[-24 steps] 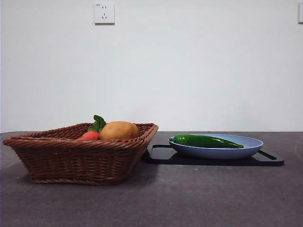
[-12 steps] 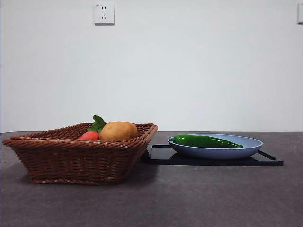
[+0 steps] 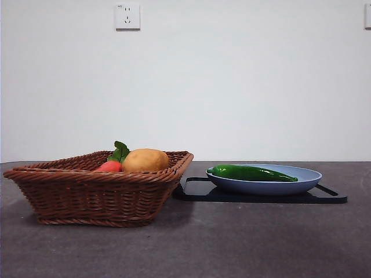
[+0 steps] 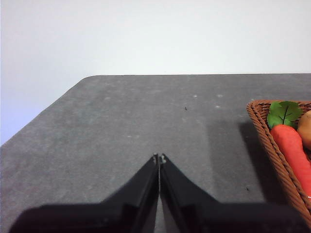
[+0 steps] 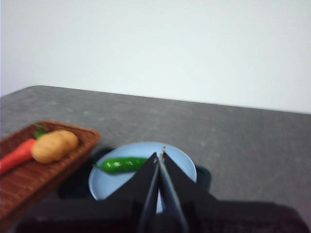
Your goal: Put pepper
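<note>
Nothing has shifted: glossy tapering pepper [image 3: 252, 172] lies in a smooth blue plate [image 3: 301, 182] beside a woven wicker basket [image 3: 93, 197]. Left gripper [image 4: 159, 158] and right gripper [image 5: 160, 154] are both closed, empty.

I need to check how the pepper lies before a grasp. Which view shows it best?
The front view: the pepper is sharp, seen full length along the blue plate. The right wrist view shows it blurred, its tip hidden behind the shut right pincer. The left wrist view misses it.
</note>
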Action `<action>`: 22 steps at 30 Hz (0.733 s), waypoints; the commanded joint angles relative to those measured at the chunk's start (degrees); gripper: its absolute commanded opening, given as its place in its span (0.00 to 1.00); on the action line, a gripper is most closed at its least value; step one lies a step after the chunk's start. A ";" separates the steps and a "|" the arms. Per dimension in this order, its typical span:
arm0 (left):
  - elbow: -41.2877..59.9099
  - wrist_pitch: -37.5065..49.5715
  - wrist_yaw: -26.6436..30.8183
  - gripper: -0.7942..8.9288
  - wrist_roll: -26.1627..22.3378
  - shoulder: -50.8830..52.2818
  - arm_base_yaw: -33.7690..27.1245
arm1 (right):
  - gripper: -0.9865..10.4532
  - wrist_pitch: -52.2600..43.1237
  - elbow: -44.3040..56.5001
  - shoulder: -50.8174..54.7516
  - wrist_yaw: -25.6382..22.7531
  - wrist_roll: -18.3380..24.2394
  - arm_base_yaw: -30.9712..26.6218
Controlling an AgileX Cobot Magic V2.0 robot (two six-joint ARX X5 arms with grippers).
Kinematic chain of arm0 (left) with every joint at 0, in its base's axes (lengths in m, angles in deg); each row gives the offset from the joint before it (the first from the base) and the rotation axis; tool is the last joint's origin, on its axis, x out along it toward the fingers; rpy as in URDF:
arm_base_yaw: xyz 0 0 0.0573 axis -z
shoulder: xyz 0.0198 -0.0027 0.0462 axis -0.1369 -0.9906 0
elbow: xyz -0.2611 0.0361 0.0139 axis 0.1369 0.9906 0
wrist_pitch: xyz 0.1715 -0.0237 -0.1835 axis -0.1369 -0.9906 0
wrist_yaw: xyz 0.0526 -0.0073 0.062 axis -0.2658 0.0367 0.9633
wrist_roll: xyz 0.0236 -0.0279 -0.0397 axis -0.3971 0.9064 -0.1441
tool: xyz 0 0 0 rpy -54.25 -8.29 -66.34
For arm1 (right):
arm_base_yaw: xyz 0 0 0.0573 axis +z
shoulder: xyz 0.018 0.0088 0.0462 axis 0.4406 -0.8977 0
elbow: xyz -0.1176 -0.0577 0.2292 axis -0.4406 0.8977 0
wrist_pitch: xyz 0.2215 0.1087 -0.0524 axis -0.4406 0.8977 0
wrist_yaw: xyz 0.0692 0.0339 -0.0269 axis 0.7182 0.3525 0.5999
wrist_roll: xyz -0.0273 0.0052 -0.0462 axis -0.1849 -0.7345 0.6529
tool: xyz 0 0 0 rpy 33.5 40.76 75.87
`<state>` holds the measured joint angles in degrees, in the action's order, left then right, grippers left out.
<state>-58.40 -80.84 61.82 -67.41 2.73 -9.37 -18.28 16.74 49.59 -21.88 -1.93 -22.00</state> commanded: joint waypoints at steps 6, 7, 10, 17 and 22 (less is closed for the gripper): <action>0.59 0.48 -0.07 0.09 0.37 0.17 -0.20 | 0.09 -4.70 12.76 8.00 -0.48 -2.84 0.04; 0.59 0.48 -0.07 0.09 0.35 0.17 -0.17 | 0.09 -4.72 13.86 8.63 -0.48 -3.17 0.04; 0.59 0.48 -0.07 0.09 0.37 0.17 -0.17 | 0.09 -4.72 15.93 9.75 -0.46 -3.89 0.04; 0.59 0.48 -0.09 0.09 0.37 0.17 -0.17 | 0.09 -2.58 17.27 10.71 -0.33 -4.26 0.04; 0.59 0.48 -0.09 0.09 0.37 0.17 -0.17 | 0.09 -0.81 17.27 10.71 -0.31 -4.28 0.07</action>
<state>-58.40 -80.81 61.82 -67.41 2.73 -9.37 -19.12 33.68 60.06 -22.05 -5.69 -22.00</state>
